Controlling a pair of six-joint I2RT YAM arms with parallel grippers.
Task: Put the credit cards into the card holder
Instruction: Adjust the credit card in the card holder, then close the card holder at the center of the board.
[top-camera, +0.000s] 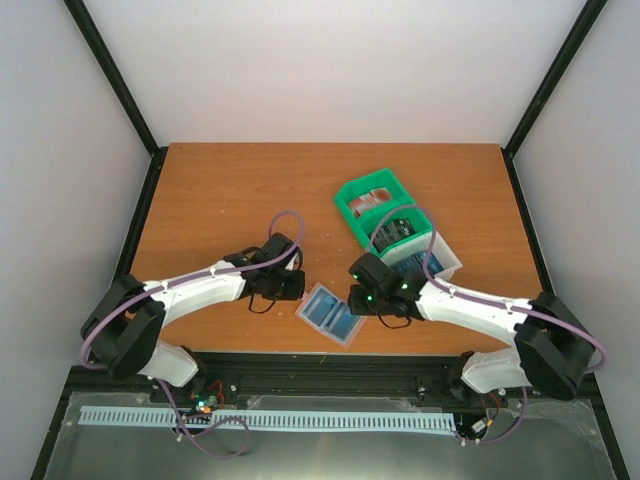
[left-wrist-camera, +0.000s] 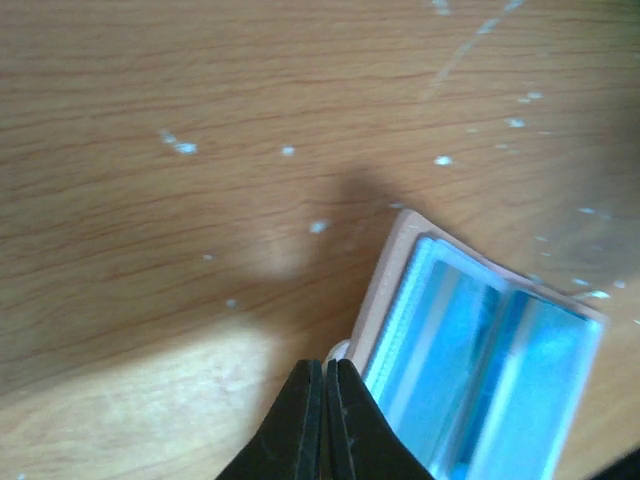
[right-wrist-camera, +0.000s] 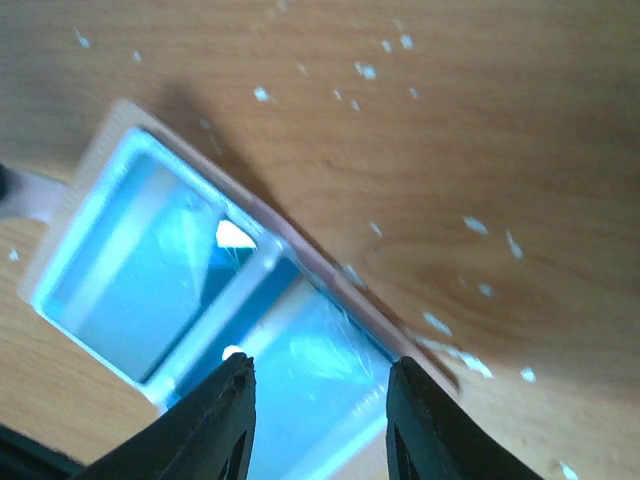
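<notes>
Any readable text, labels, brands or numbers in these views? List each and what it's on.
None can be read in any view.
credit cards in the green-and-white tray: any print is too small and blurred in the top view.
card holder: lies open, glossy blue inside, no lettering visible in either wrist view.
table: only pale flecks on the wood, no marks or labels.
</notes>
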